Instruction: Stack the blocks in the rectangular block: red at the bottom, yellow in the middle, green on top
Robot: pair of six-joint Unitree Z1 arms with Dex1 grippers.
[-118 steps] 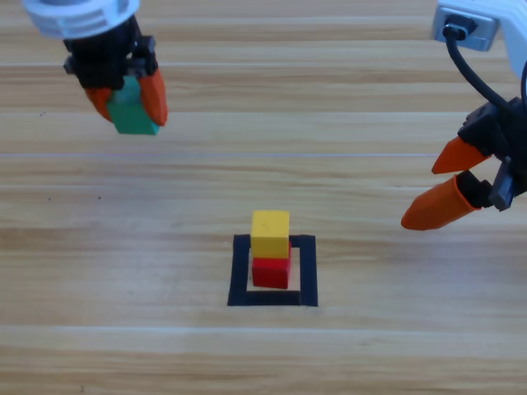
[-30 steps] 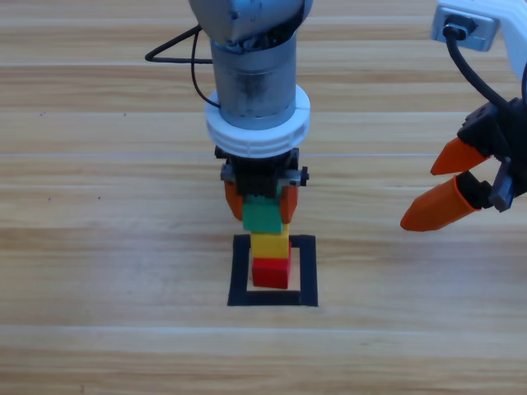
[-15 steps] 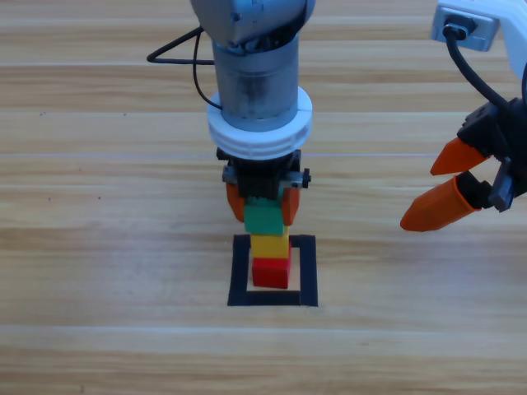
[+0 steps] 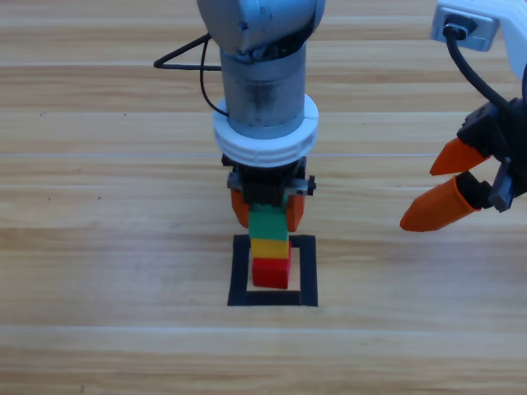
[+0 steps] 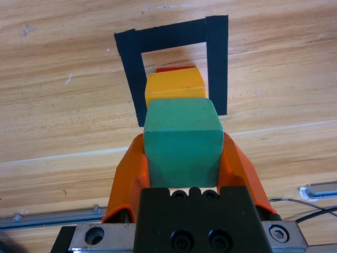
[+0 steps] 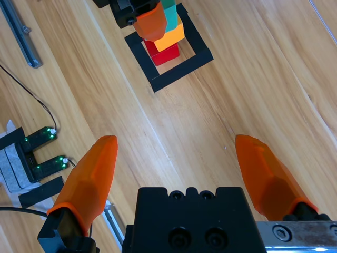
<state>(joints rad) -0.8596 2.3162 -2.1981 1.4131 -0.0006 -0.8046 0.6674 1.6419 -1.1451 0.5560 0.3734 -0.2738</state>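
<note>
The rectangular block (image 4: 306, 271) is a black tape outline on the wood, also seen in the left wrist view (image 5: 216, 58) and the right wrist view (image 6: 181, 71). Inside it the red cube (image 4: 270, 273) stands with the yellow cube (image 4: 269, 246) on top of it. My left gripper (image 4: 267, 212) is shut on the green cube (image 4: 268, 222), holding it directly over the yellow cube (image 5: 175, 85), touching or nearly touching. In the left wrist view the green cube (image 5: 182, 142) sits between both orange jaws. My right gripper (image 4: 451, 183) waits open at the right edge.
Black cables (image 4: 193, 66) trail behind the left arm. A white connector with a black cable (image 4: 466, 29) sits at the top right. In the right wrist view, small electronics with green lights (image 6: 37, 153) and a metal rail (image 6: 18, 31) lie at the table's side.
The left gripper carried the green cube from the far left to above the stack, then lowered it until it sits right over the yellow cube. The right arm stayed still.
</note>
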